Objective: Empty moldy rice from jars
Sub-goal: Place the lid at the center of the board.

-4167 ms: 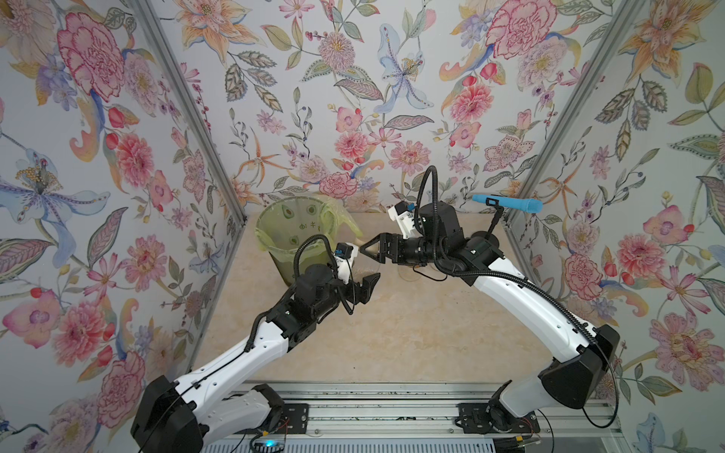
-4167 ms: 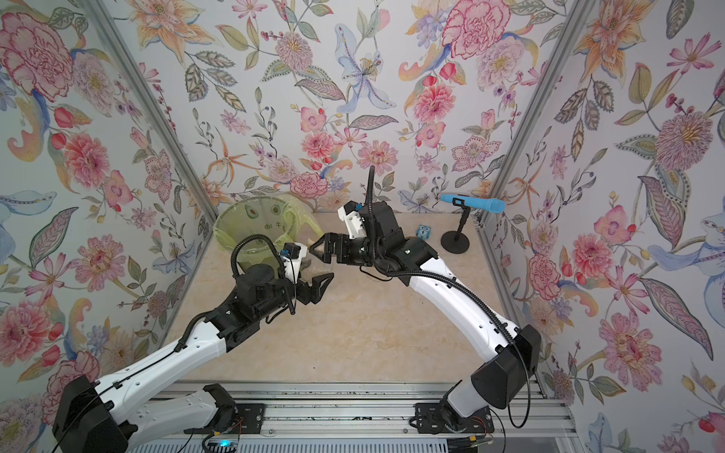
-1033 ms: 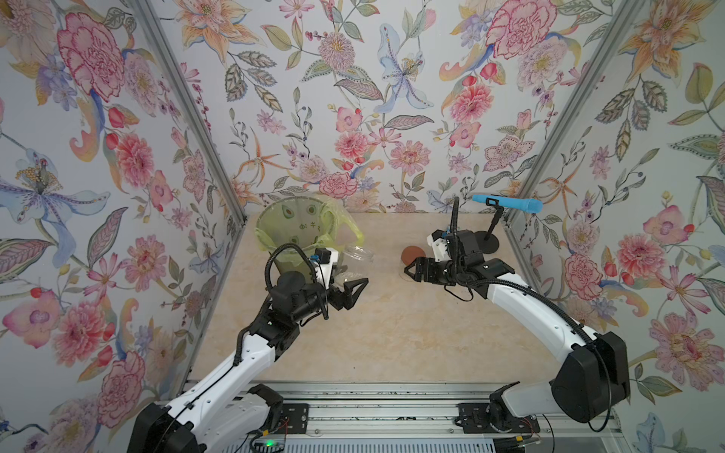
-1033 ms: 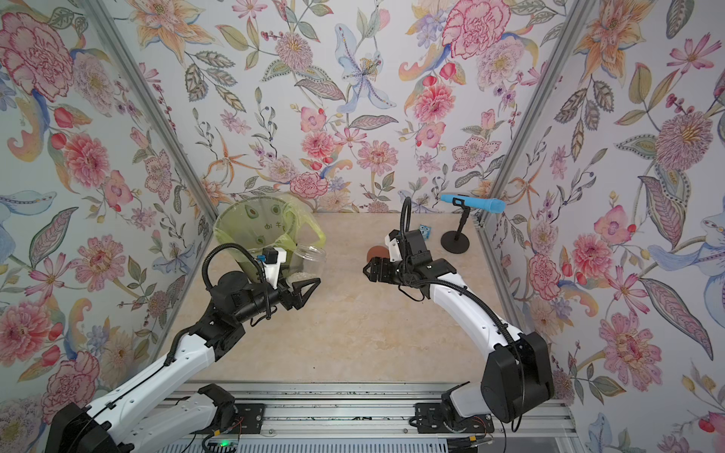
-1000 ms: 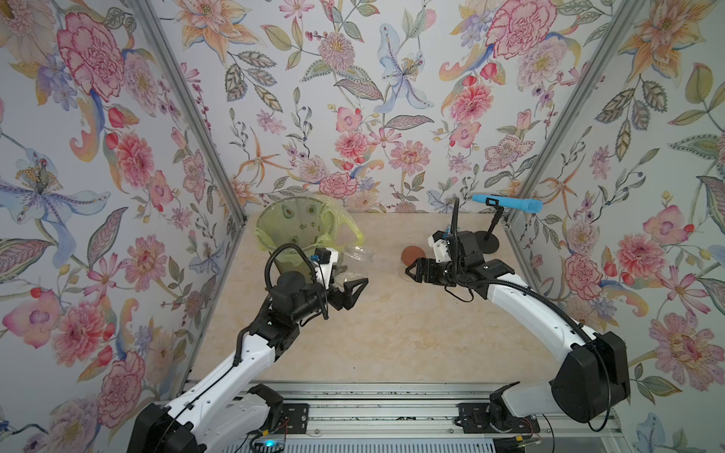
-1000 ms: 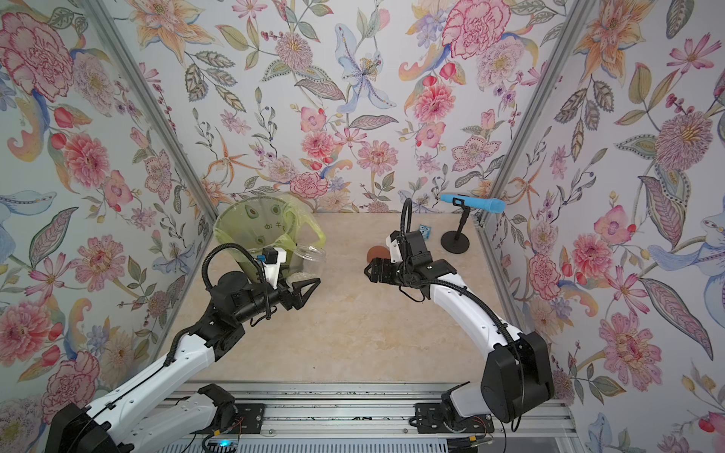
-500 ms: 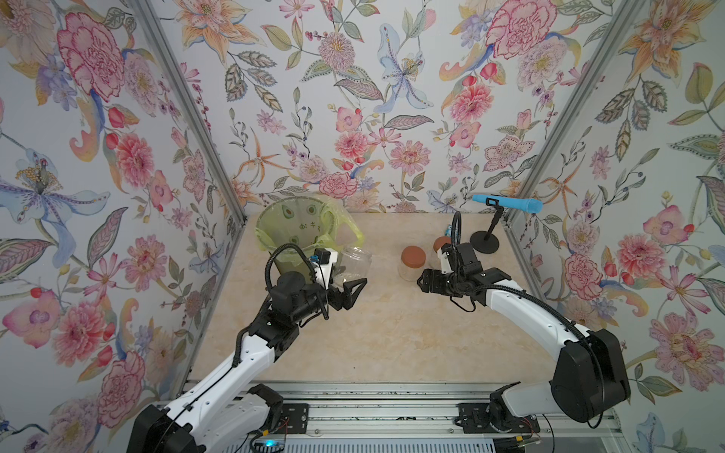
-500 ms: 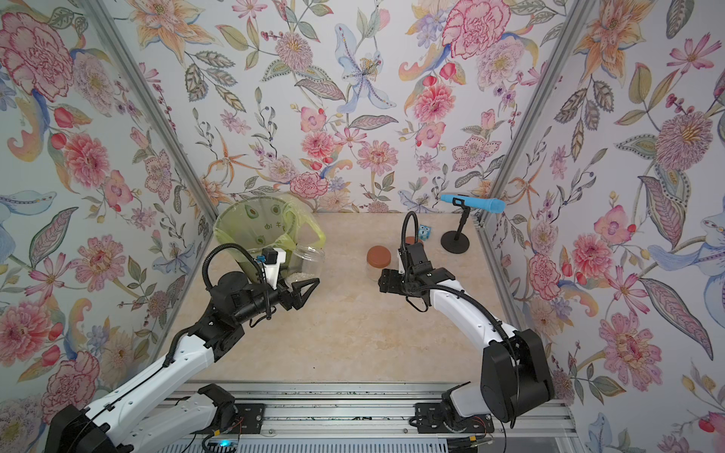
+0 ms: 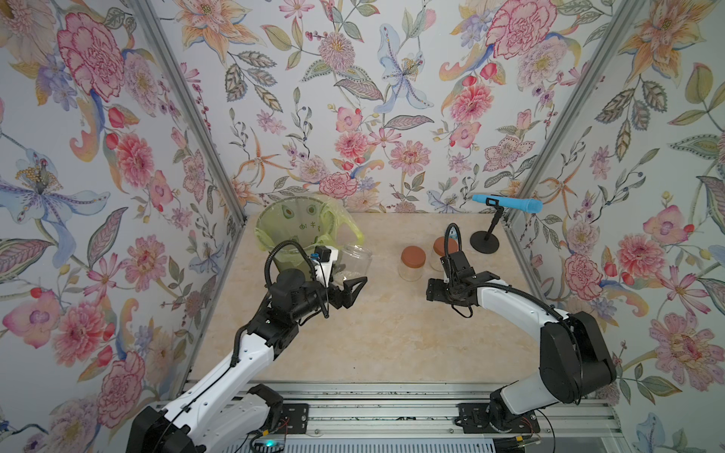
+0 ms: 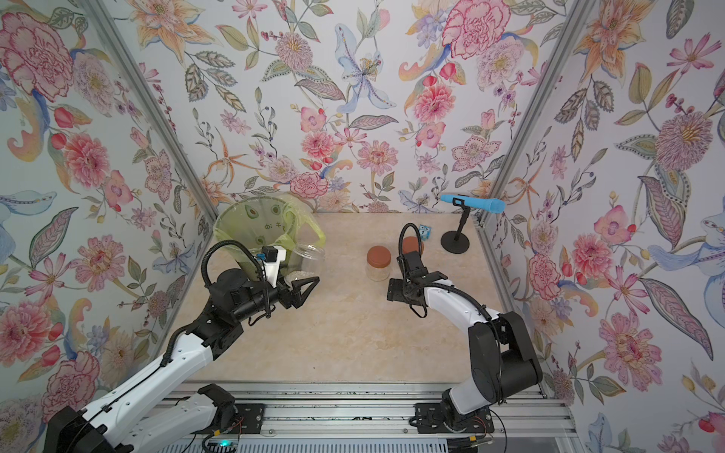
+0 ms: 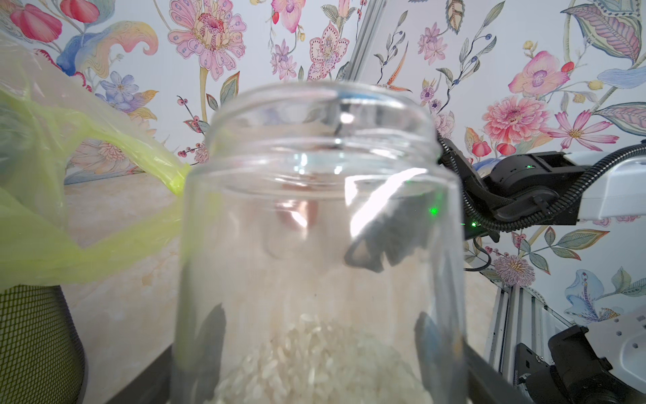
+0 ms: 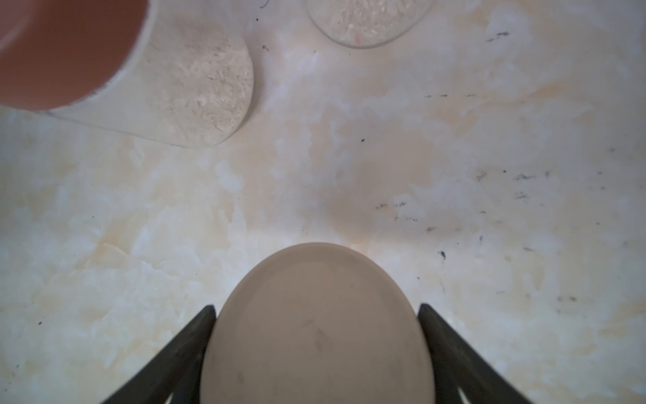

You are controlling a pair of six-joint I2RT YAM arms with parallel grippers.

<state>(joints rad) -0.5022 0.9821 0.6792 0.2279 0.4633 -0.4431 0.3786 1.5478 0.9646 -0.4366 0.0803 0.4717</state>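
The open jar [image 9: 355, 259] is gripped low on its glass wall by the left gripper [image 9: 353, 289], whose jaws are closed against both flanks. In the left wrist view the fingers [image 11: 214, 337] are seen darkly through the glass. The jar is held upright just beside the green bin [image 9: 291, 215] with its yellow-green liner [image 9: 351, 231], and a shallow layer of moldy rice [image 11: 314, 360] is seen at its bottom. Whether its base touches the table [image 9: 372, 345] cannot be told.

The beige lid [image 12: 316, 335] is clamped between the jaws of the right gripper [image 12: 316, 307], which is pointed down at the tabletop (in both top views the lid itself is hidden under the wrist). Just beyond that gripper, well apart from the open jar, a lidded jar [image 9: 412, 263] is stood toward the middle. A second lidded jar [image 9: 442, 251] is partly hidden behind the arm's cable. Both are capped in reddish-brown, and pale rice is seen through their glass. A blue microphone [image 9: 507, 204] on a black stand is placed in the far right corner.
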